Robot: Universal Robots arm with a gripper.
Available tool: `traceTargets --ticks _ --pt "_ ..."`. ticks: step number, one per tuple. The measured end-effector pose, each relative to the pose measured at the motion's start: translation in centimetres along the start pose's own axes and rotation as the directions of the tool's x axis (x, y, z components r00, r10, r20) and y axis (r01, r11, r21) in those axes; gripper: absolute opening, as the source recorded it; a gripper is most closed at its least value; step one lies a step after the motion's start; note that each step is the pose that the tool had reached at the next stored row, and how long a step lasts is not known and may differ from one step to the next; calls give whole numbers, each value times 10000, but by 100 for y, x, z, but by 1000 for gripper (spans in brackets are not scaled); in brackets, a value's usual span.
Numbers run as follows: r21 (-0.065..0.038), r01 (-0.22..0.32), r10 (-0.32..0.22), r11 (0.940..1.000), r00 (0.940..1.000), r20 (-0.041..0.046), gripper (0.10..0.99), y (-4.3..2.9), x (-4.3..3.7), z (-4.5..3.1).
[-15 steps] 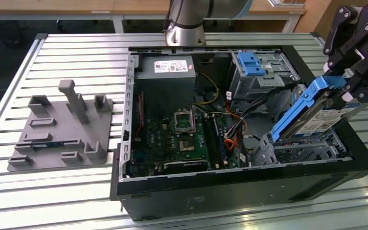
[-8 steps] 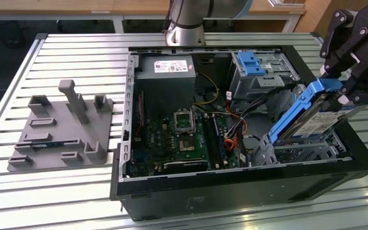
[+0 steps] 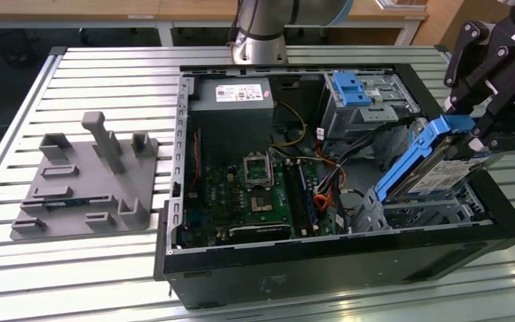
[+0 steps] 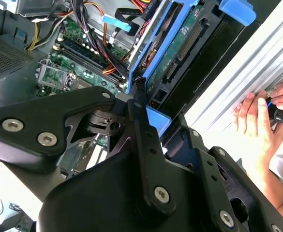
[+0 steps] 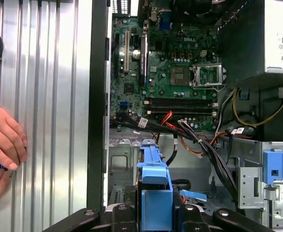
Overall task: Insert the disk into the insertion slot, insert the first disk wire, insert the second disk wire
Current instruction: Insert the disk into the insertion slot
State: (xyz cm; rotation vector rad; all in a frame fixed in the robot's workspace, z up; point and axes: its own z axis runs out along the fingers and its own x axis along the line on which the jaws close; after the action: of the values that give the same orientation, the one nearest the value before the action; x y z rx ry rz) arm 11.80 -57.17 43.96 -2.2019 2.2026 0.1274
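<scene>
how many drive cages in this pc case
2: the blue-latched cage at the far corner, and the insertion slot under the disk the end effector holds. Others may be hidden.

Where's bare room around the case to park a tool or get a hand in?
Bare slatted table beyond the grey fixture plate in the exterior view, and the strip between that plate and the case. Inside, the corner by the insertion slot is crowded: cables, the tilted disk in the gripper. A person's hand is at the table beside the case.
</scene>
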Motion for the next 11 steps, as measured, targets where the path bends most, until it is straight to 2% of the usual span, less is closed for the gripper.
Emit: traceTargets --ticks 11 --pt "0 0 0 10000 10000 5 365 -5 9 118"
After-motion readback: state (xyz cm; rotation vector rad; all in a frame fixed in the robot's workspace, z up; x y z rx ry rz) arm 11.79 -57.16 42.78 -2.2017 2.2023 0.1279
